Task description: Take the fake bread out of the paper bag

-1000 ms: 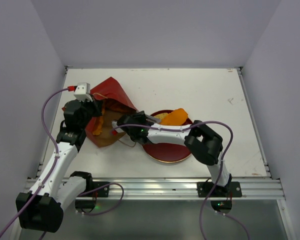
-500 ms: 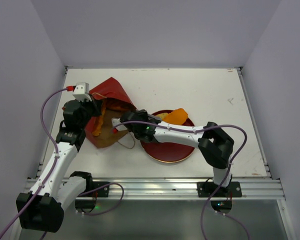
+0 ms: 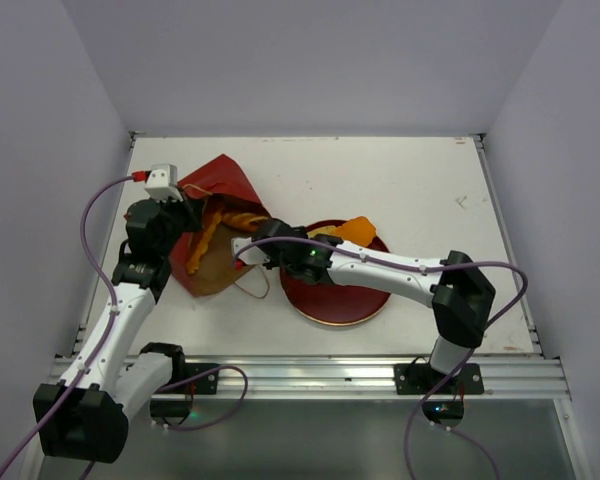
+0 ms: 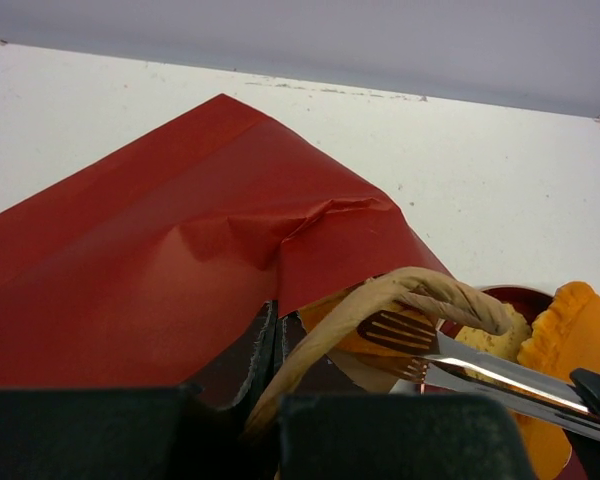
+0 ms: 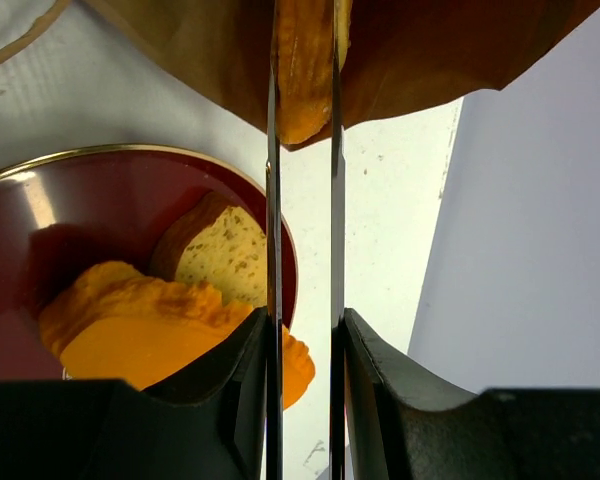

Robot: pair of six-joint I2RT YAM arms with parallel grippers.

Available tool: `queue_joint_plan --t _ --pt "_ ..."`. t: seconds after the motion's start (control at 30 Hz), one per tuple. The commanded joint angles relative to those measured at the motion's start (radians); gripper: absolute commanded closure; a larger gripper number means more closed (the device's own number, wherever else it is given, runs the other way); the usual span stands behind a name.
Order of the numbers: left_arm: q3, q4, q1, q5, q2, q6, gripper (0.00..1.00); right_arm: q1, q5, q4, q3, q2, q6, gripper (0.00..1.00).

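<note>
The paper bag (image 3: pixel 220 190) lies on its side at the left, red outside, brown mouth facing the plate. My left gripper (image 3: pixel 188 218) is shut on the bag's rim (image 4: pixel 268 345), with a cord handle (image 4: pixel 420 285) arching beside it. My right gripper (image 3: pixel 240 232) is at the bag's mouth, its thin metal fingers (image 5: pixel 273 150) shut on an orange loaf (image 5: pixel 305 70) of fake bread. Its slotted fingertips (image 4: pixel 395 332) show in the left wrist view. Another orange loaf (image 3: pixel 352 232) and a pale speckled slice (image 5: pixel 225 255) lie on the red plate (image 3: pixel 330 300).
The plate sits right of the bag, under my right forearm (image 3: pixel 380 270). A loose cord handle (image 3: pixel 252 288) lies on the white table (image 3: pixel 420 190) in front of the bag. Walls enclose the table on three sides.
My right arm has stretched out, its elbow swinging right, and its gripper has drawn a little right at the bag's mouth. The left gripper has kept its hold on the rim.
</note>
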Motion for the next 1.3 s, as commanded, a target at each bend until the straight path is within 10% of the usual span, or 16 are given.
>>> queue_joint_plan --t 0.0,1.27 --pt "0.021 0.037 0.011 -0.018 0.008 -0.018 1.00 0.008 -0.056 -0.065 0.064 -0.081 0.054 1.00" --pt "0.358 -0.158 0.154 0.109 0.241 -0.315 1.00 -0.029 -0.006 -0.089 0.165 -0.235 -0.003 1.00"
